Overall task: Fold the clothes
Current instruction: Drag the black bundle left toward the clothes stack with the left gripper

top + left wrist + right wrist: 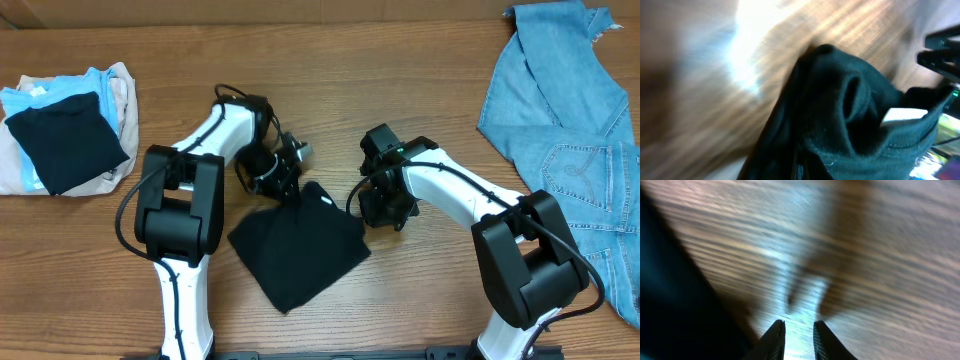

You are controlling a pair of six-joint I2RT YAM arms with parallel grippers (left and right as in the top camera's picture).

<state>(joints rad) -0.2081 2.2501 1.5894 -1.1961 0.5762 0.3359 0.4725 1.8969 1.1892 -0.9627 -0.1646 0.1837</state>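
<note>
Wooden table (350, 60) seen from above, with two white-and-black arms reaching in from its near edge. Light-blue denim jeans (570, 110) lie spread over the far right corner. The black T-shirt (300, 245), folded into a rough square set cornerwise, lies at the table's centre between the two arms. A pile of folded garments (115, 85), pale blue and beige with a black piece on top, sits at the far left, well apart from the shirt. The left gripper (284, 188) is closed on the shirt's upper corner; in its wrist view the cloth (840, 125) bunches up close to the lens. The right gripper (799, 340) hovers over bare wood just beside the shirt's right edge, fingertips slightly parted and holding nothing. A small white label (902, 116) shows in the gathered fabric
</note>
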